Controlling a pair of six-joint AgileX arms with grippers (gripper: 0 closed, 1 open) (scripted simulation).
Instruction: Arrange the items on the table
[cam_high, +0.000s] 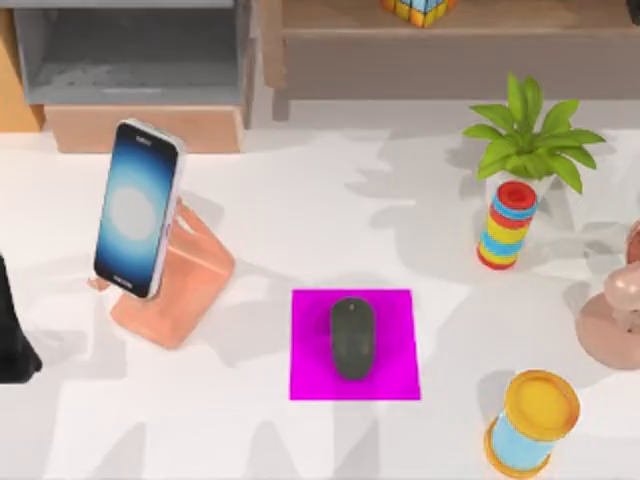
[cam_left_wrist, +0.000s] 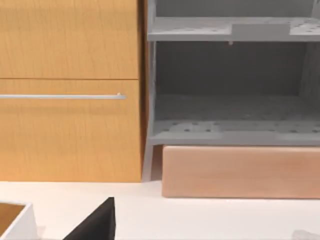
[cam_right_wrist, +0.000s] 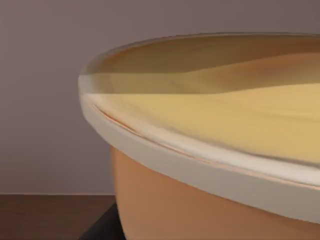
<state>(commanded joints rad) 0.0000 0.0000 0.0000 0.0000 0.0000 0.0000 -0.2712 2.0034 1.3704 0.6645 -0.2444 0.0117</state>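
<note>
Smartphone (cam_high: 138, 207) leans upright on a peach stand (cam_high: 175, 285) at the table's (cam_high: 300, 200) left, my left arm's dark bulk (cam_high: 12, 335) at that edge; whether its gripper is open I cannot tell. Mouse (cam_high: 352, 338) lies on the magenta pad (cam_high: 310, 380) at centre. Right of it stand a striped ring stack (cam_high: 507, 226), potted plant (cam_high: 530, 135) and yellow-and-blue spool (cam_high: 530, 420); the orange cup (cam_right_wrist: 200, 200) fills my right wrist view, that gripper's state also unclear.

dark grey mouse (cam_high: 352, 337), magenta pad (cam_high: 400, 375), orange cup (cam_right_wrist: 200, 210)
</note>
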